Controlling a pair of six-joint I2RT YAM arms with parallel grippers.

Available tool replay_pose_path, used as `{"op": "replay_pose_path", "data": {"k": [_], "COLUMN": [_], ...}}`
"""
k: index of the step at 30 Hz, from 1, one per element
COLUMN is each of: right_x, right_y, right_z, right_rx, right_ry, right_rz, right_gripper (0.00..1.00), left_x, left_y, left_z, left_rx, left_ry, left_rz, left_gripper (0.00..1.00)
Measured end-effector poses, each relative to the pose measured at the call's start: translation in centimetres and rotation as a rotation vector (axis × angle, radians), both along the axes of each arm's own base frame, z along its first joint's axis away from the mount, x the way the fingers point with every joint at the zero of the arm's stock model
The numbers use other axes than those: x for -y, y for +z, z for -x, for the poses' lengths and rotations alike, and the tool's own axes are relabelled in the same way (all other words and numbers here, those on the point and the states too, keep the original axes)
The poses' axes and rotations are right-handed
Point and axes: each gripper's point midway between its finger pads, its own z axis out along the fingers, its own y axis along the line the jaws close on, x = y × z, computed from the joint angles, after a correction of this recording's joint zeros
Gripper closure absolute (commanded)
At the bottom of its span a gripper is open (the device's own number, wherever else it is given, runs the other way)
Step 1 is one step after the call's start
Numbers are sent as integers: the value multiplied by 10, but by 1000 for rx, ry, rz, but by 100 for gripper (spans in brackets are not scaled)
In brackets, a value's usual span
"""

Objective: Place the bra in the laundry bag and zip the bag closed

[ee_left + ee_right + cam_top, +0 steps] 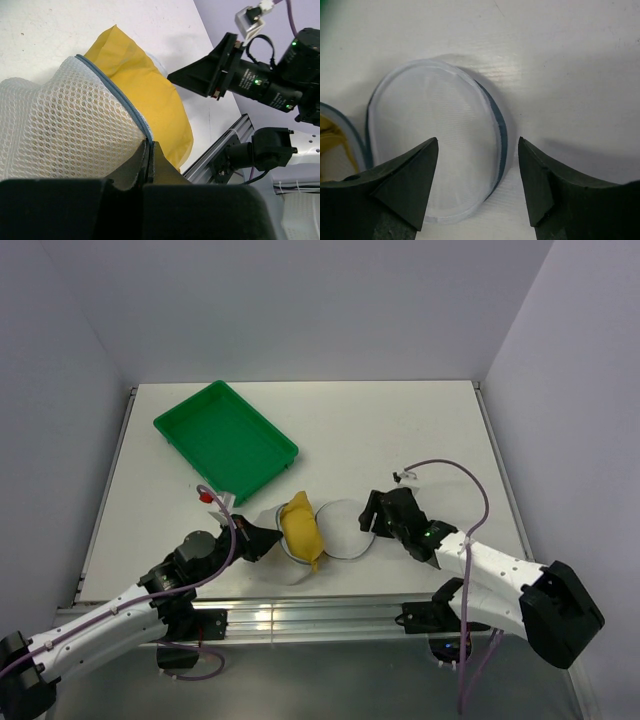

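Observation:
The mustard-yellow bra [301, 529] sits partly inside the white mesh laundry bag [290, 562], sticking up out of its opening. The bag's round lid flap [343, 528] lies flat on the table to the right. My left gripper [262, 537] is shut on the bag's blue zipper rim [131, 110]; the mesh [55, 130] and the bra [145, 95] fill the left wrist view. My right gripper [378, 517] is open just right of the lid, its fingers on either side of the lid's edge [497, 135] in the right wrist view.
A green plastic tray [226, 438] stands at the back left of the white table. A purple cable [470, 485] loops over the right arm. The table's metal front rail [320, 615] runs just below the bag.

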Motion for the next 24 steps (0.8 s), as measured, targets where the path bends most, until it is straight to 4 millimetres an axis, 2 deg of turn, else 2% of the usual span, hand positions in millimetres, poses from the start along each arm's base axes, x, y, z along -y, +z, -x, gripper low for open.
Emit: {"op": "replay_pose_path", "data": {"k": [7,14,16,18,20,22,24], "right_x": [6,-3,-5,-5,-5,-4,0], "right_y": [-22,-35,-35,-38,-37,-34,-21], "right_z": [3,4,2,1,0,0,0], "right_rx": [-68,-110,-104,-110,-108,-90,-34], "right_ry": [-9,7,3,-1,-17,-35,-51], "right_rz": [49,26,13,13,0,-22,-52], "right_gripper": [37,44,51,81,100,100,100], "left_x": [0,1,0,0,0,0,0], "left_y": [1,2,2,4,5,5,5], "left_z": [0,0,0,0,0,0,0], "left_rx": [2,5,6,10,12,13,12], "left_ry": [0,-1,-1,-1,-1,-1,-1], "left_rz": [3,7,8,13,16,16,16], "left_gripper": [100,100,100,100,100,100,100]}}
